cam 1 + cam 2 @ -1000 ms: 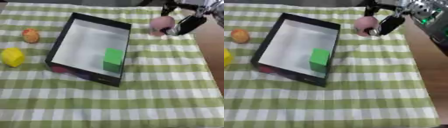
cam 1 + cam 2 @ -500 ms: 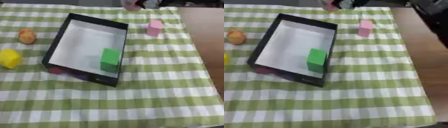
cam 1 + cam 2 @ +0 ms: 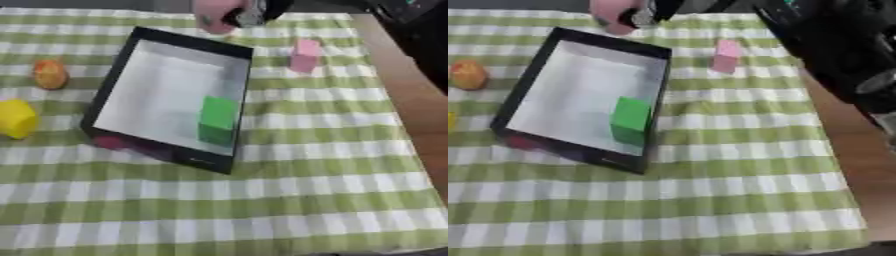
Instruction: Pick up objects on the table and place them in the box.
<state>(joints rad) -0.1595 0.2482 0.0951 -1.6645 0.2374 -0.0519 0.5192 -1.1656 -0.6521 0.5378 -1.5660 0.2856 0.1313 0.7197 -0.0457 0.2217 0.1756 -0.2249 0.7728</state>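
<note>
My right hand (image 3: pixel 255 11) hangs at the top of the view, its fingers curled round a rounded pink object (image 3: pixel 213 13) just beyond the far edge of the black box (image 3: pixel 112 84). The box has a white floor, and a green block (image 3: pixel 215 120) stands in it by the right wall. A pink block (image 3: pixel 305 55) stands on the cloth to the right of the box. To the left of the box lie an orange object (image 3: pixel 50 74) and a yellow object (image 3: pixel 17 118). My left hand does not show.
A small magenta patch shows on the box's near wall, by its left corner. My right arm (image 3: pixel 842 55) fills the upper right. Bare wooden table (image 3: pixel 420 115) runs along the checked cloth's right edge.
My right hand has carried the pink object from beside the pink block at the right, leftward to the box's far edge. The pink block stays on the cloth.
</note>
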